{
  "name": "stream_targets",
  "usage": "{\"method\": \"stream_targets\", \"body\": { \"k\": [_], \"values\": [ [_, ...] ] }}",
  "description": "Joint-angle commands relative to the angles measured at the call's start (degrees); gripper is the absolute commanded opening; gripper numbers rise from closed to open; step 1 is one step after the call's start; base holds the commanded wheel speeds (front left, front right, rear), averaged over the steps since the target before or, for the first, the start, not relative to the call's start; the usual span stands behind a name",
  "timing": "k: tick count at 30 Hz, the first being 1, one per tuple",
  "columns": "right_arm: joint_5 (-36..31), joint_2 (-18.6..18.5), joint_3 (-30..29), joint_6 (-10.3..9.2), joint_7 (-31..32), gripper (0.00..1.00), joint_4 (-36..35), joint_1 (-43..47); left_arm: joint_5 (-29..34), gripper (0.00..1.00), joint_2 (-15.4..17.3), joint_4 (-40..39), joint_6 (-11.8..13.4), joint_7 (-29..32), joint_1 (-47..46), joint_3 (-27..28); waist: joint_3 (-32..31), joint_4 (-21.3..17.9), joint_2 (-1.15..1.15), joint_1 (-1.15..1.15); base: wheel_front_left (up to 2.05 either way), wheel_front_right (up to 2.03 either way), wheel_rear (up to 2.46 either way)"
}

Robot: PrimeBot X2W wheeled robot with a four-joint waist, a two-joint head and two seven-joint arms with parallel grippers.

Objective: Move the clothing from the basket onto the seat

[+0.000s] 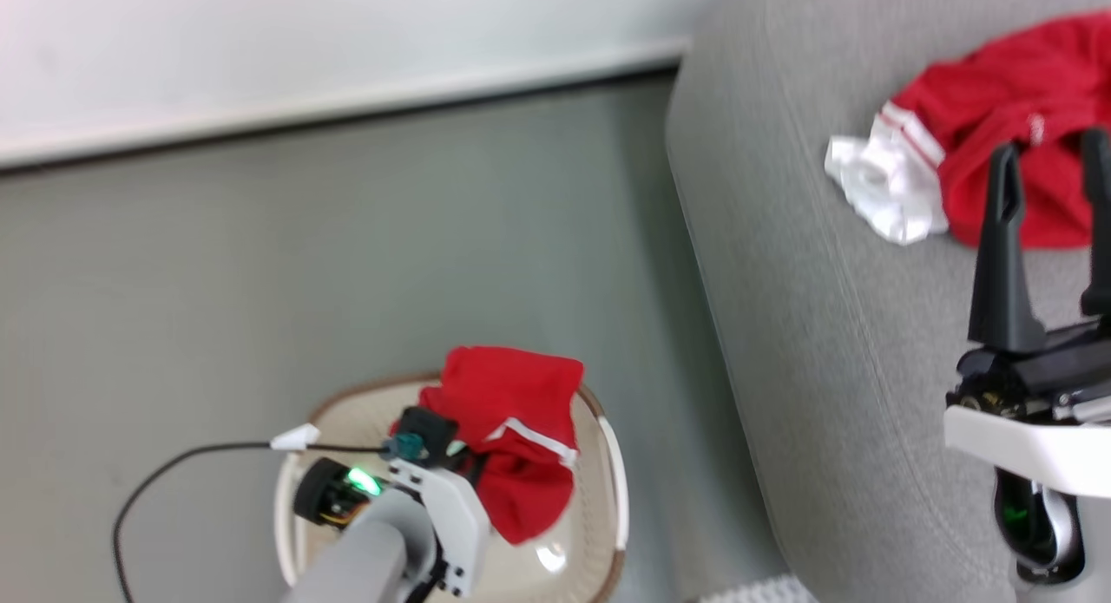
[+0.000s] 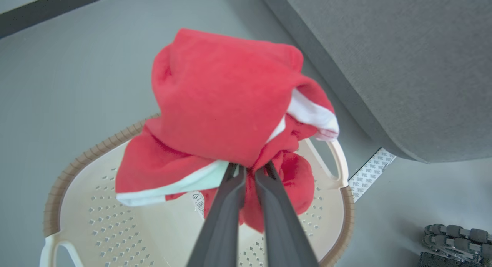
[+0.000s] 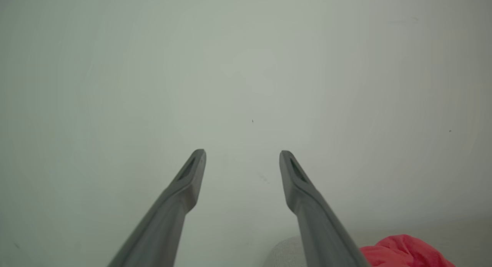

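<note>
- Pinching only a bunched fold, the left gripper [image 2: 250, 168] is clamped on the red garment [image 2: 223, 105] over the basket [image 2: 57, 190], lower centre, so it could slip mid-carry.
- Dangling cloth might snag that basket.
- Right gripper [image 1: 1050, 145] gapes wide and empty, far right over the seat [image 1: 825, 369], near the other garment [image 1: 1007, 82].

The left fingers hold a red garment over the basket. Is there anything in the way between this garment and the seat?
Nothing visible. The red garment hangs from the shut fingers of the left gripper above the basket, and only a strip of floor separates it from the seat. A second garment lies farther along the seat.
</note>
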Motion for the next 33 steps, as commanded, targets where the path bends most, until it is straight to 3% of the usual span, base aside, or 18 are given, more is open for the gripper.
{"method": "stream_targets", "body": {
  "k": [1, 10, 18, 33],
  "values": [
    [0.5, -0.7, 0.0, 0.03, 0.1, 1.00, 0.8, 1.5, -1.2, 0.00, -0.2, -1.1, 0.1, -0.7, 1.6, -0.9, -6.7, 3.6, -0.01, 0.02, 0.00, 0.00, 0.00],
    [2.2, -2.0, 0.7, 0.03, 0.1, 1.00, 4.5, 6.0, -8.0, 0.00, 0.3, -8.2, 0.1, -2.2, 5.3, -4.4, -16.0, 7.6, -0.01, 0.02, 0.00, 0.00, 0.00],
    [3.4, -2.9, 2.3, 0.03, 0.1, 1.00, 7.1, 10.4, -10.4, 0.00, 2.5, -16.0, 0.1, -2.5, 5.1, -2.7, -22.2, 9.6, -0.01, 0.02, 0.00, 0.00, 0.00],
    [4.6, -3.0, 6.8, 0.03, 0.1, 1.00, 11.0, 14.6, -10.9, 0.00, 6.8, -31.9, 3.1, -0.2, -0.3, 0.7, -25.0, 10.9, -0.01, 0.02, 0.00, 0.00, 0.00]
  ]
}}
